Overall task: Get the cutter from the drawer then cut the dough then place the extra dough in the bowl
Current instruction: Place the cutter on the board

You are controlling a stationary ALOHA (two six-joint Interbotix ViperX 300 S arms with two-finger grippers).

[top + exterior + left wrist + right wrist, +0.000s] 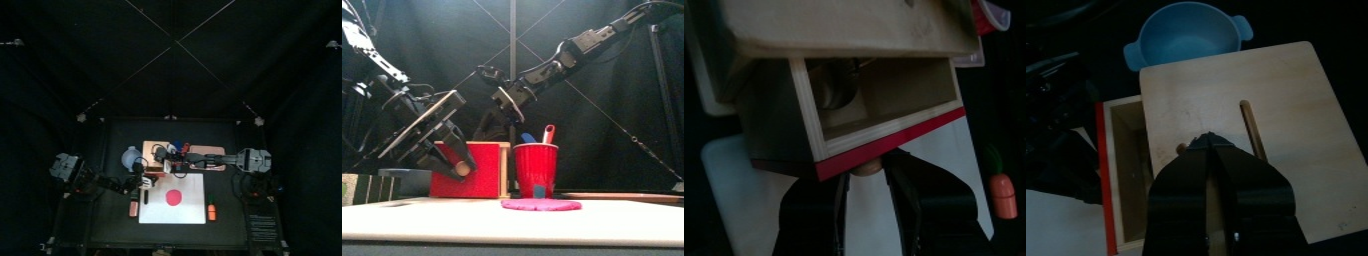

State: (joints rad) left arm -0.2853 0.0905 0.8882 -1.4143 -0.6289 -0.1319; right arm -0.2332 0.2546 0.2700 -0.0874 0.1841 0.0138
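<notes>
The pale wooden box [1240, 90] stands behind the white cutting board [194, 205]. Its drawer [885, 105] with the red front [469, 172] is pulled out. My left gripper [869, 176] is shut on the drawer's wooden knob [867, 170]. Inside the drawer lies the round metal cutter [842, 85], partly in shadow. My right gripper [1211, 150] is shut with nothing in it, its tips on the box top beside the slot. The flat pink-red dough [171, 197] lies on the board. The blue-grey bowl [1186, 35] sits beside the box on its left.
A red cup [535, 168] holding a blue and a red toy knife stands right of the drawer front, behind the dough [541, 205]. An orange toy food [210, 211] lies at the board's right edge, another [132, 208] at its left edge.
</notes>
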